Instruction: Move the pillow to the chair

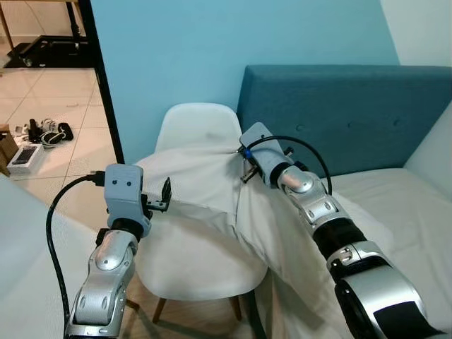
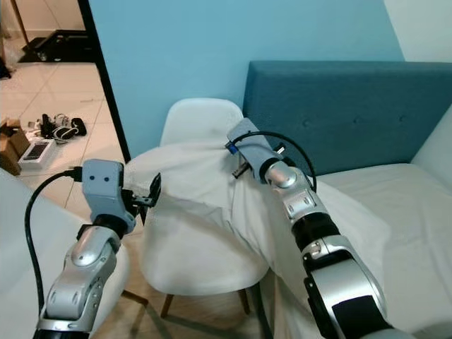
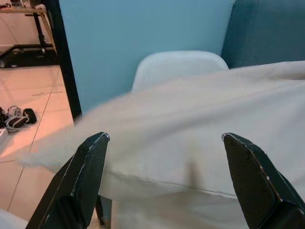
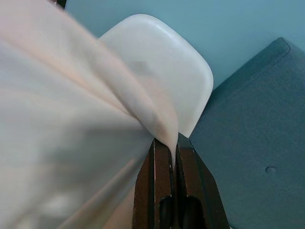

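My right gripper (image 4: 172,149) pinches a fold of the white pillow (image 1: 212,191); my left gripper (image 3: 164,143) gapes before its near edge; the pillow drapes over the white chair (image 1: 194,123), leaving most of the seat in view; blue headboard (image 1: 353,113) behind.

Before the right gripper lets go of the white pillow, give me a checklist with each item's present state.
1. Right gripper holds the soft white pillow: ok, its fingers are pinched shut on a fold of the fabric.
2. Pillow over the white moulded plastic chair: ok, it hangs in front of the backrest, above a mostly bare seat.
3. Pillow fully on the chair: not ok, one end hangs over the side toward the white bed.
4. Left gripper free of the pillow: ok, its fingers are open, with the pillow's edge just ahead.
5. Pillow will stay put when released: cannot tell.
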Tool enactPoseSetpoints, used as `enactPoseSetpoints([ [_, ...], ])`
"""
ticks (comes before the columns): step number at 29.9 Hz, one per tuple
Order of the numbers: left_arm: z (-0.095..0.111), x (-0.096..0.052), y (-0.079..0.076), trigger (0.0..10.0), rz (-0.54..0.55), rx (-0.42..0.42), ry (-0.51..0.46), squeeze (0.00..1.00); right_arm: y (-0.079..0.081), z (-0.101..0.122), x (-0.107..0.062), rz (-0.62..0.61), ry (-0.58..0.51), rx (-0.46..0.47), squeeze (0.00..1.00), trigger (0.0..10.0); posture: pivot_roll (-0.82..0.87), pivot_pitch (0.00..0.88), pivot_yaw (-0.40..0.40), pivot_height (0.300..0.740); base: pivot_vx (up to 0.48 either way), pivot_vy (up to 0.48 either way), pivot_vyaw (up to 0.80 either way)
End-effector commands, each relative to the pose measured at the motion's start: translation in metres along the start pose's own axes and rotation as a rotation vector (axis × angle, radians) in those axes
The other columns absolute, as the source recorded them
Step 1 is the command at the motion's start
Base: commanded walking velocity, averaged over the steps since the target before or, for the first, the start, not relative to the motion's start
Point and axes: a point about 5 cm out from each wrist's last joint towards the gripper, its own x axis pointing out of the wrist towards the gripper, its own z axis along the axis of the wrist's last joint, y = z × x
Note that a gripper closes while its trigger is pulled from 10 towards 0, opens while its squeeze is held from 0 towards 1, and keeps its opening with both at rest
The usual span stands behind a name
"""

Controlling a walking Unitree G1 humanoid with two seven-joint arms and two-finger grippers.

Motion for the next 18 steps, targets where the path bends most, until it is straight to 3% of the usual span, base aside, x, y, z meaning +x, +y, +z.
enactPoseSetpoints([
  [1,0.006,0.001,0.001,10.0,0.003,0.004,-0.024,0.00,-0.013,0.027,0.002,-0.035,-0.114,-0.045,0.00,10.0,-0.01,0.000,-0.114,0.680,0.000,0.000,0.00],
  [5,0.012,0.001,0.003,10.0,0.003,0.010,-0.042,0.00,-0.013,0.030,0.004,-0.023,-0.118,-0.157,0.00,10.0,0.00,0.000,-0.117,0.660,0.000,0.000,0.00],
  [10,0.014,0.000,0.003,10.0,0.004,0.010,-0.049,0.00,-0.015,0.030,0.004,-0.021,-0.111,-0.203,0.00,10.0,0.01,0.000,-0.120,0.650,0.000,0.000,0.00],
  [14,0.019,-0.001,0.002,10.0,0.007,0.007,-0.060,0.00,-0.026,0.031,0.004,-0.053,-0.094,-0.323,0.00,10.0,0.02,0.000,-0.126,0.630,0.000,0.000,0.00],
  [18,0.021,-0.002,0.003,10.0,0.010,0.006,-0.062,0.00,-0.035,0.036,0.004,-0.086,-0.100,-0.368,0.00,10.0,0.02,0.000,-0.126,0.615,0.000,0.000,0.00],
])
